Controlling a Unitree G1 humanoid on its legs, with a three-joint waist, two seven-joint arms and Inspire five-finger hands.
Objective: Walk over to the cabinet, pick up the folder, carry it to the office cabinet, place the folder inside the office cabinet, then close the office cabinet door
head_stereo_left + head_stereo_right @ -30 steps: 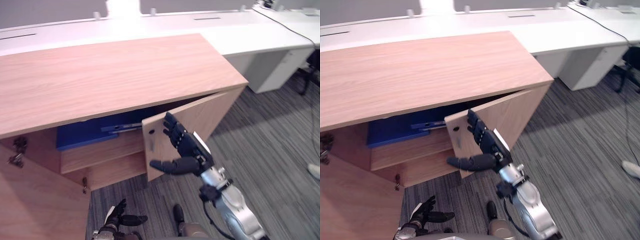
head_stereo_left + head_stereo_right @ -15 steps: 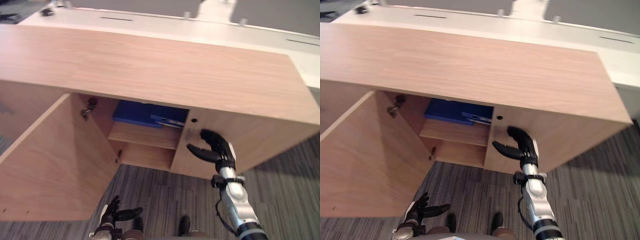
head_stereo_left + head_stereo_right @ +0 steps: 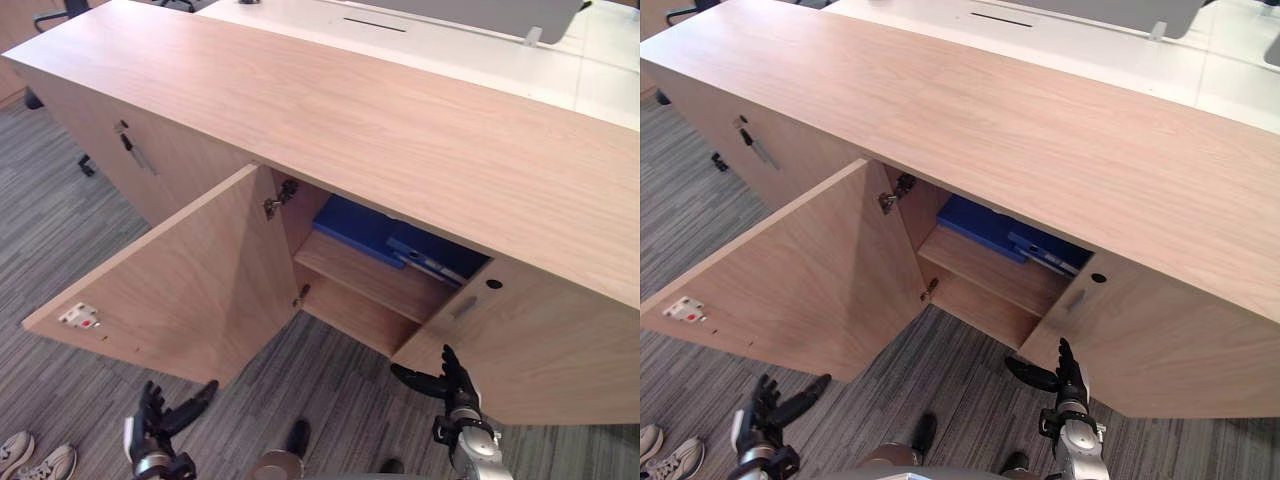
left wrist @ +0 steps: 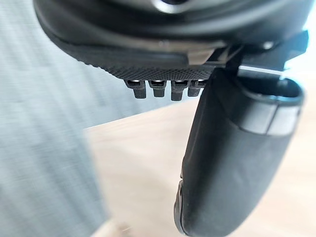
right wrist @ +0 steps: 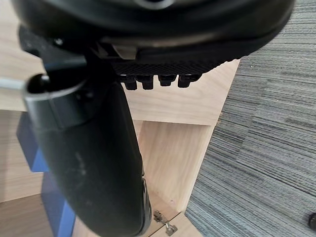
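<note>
Presently logged: closing step, judged partly done.

- **Folder** (image 3: 365, 228): blue, laid flat on the shelf (image 3: 372, 282) inside the cabinet (image 3: 300, 110). It is set back from the shelf's front edge, and its right end is hidden behind the right door (image 3: 545, 340).
- **Right door:** seen shut or nearly so; which of the two cannot be told.
- **Left door** (image 3: 190, 285): swung wide, inner face shown.
- **Left hand** (image 3: 152, 432): held low before the left door, fingers spread, nothing gripped.
- **Right hand** (image 3: 455, 390): held low just before the right door, fingers straight, thumb out, empty.
- **Next move, as judged:** the left door's free edge is to be rounded by the left hand and its outer face pushed until flush. A wide arc is called for.
- **Eye views:** both doors, cabinet top and folder are given together.
- **Right wrist view:** a hinge (image 5: 165, 223) and the folder's edge are shown from close.
- **Left wrist view:** pale wood and floor (image 4: 44, 148) are shown past the thumb.
</note>
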